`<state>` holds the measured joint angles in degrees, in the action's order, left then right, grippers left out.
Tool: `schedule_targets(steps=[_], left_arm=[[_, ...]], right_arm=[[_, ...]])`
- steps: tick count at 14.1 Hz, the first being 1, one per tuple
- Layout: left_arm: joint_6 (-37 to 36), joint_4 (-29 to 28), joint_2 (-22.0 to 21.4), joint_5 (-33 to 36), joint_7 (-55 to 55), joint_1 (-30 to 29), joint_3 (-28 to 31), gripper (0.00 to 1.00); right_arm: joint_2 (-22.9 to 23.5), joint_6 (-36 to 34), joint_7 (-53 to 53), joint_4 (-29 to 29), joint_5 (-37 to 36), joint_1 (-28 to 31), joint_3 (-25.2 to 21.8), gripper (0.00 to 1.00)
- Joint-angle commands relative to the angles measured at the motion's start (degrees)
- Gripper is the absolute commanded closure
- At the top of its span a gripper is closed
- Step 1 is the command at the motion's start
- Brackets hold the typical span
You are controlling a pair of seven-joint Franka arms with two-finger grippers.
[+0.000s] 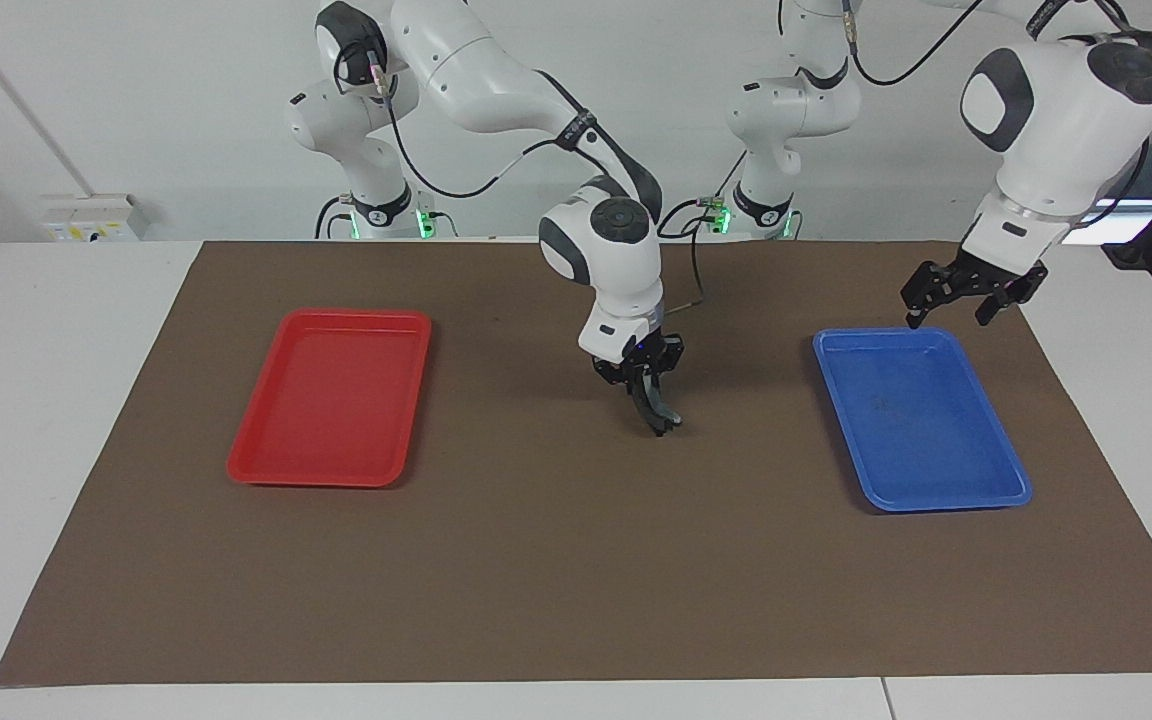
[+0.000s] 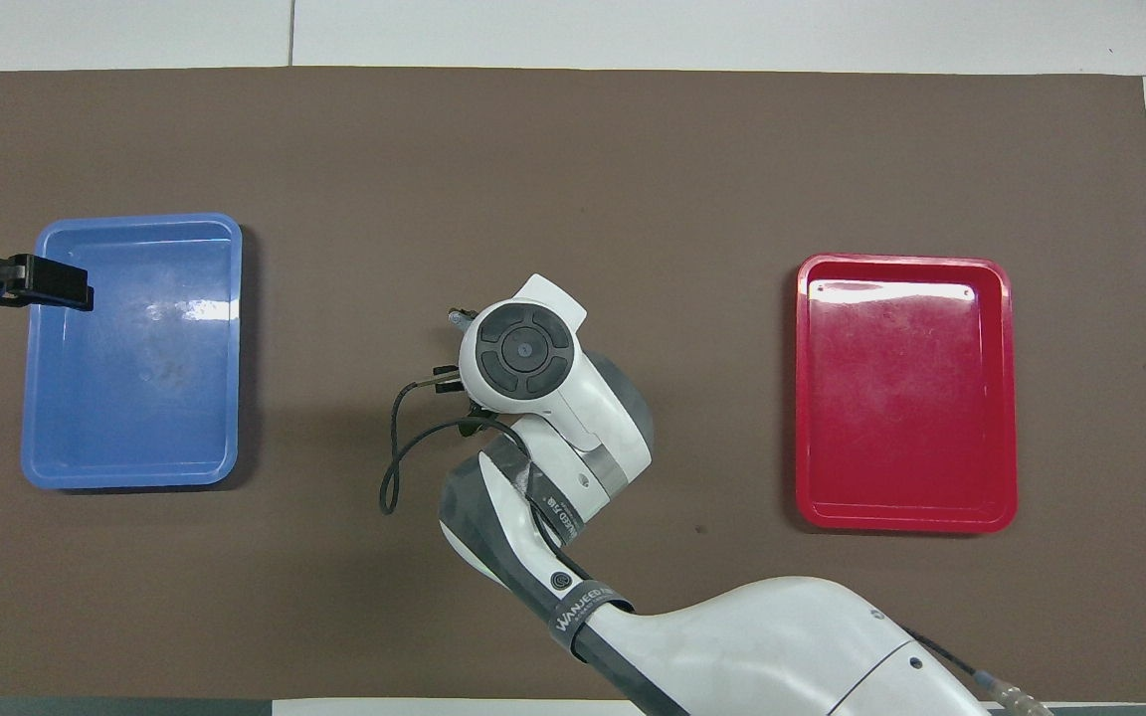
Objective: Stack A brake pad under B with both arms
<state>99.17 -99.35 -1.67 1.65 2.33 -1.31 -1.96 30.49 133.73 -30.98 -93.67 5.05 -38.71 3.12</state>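
My right gripper point(image 1: 648, 392) hangs low over the middle of the brown mat, shut on a dark curved brake pad point(image 1: 658, 412). The pad points down, its lower end at or just above the mat, with a light grey patch there. It looks like the crescent pad B. The short plain pad A is not seen apart from it. In the overhead view the right arm's wrist point(image 2: 523, 350) hides the gripper and pad. My left gripper point(image 1: 951, 310) is open and empty in the air over the blue tray's point(image 1: 921, 420) left edge; it also shows in the overhead view point(image 2: 56, 285).
A red tray point(image 1: 331, 395) lies on the mat toward the right arm's end, with nothing in it. The blue tray point(image 2: 130, 348) toward the left arm's end also holds nothing. The brown mat point(image 1: 576, 560) covers most of the white table.
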Motion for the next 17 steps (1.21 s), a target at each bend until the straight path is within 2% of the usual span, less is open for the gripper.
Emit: schedule_targets(steps=[1,5,13,14,15,16,17], left_arm=[[-4.9,3.7,0.6,0.3,0.6,-0.9,-0.5,0.00],[-7.3,2.8,-0.9,0.3,0.3,-0.5,-0.7,0.00],[-7.8,2.8,-0.9,0.4,0.1,-1.0,-0.7,0.00],[-7.9,2.8,-0.9,0.4,0.1,-1.0,-0.7,0.00],[-7.9,2.8,-0.9,0.4,0.1,-1.0,-0.7,0.00],[-7.9,2.8,-0.9,0.4,0.1,-1.0,-0.7,0.00],[-7.9,2.8,-0.9,0.4,0.1,-0.9,-0.7,0.00]], right_arm=[[-0.3,0.4,-0.5,0.5,-0.8,0.2,0.0,0.93],[-0.6,5.4,-0.5,-3.7,-0.8,0.2,0.1,0.92],[-1.1,5.7,-0.7,-5.6,-0.8,-1.0,0.1,0.88],[-1.5,5.7,-0.6,-6.2,-0.8,-1.0,0.1,0.81],[-1.5,5.7,-0.6,-6.3,-0.8,-1.0,0.1,0.55],[-1.5,5.7,-0.5,-6.3,-0.8,-1.0,0.0,0.15],[-1.6,5.3,-0.6,-5.9,-1.0,-1.6,-0.1,0.00]])
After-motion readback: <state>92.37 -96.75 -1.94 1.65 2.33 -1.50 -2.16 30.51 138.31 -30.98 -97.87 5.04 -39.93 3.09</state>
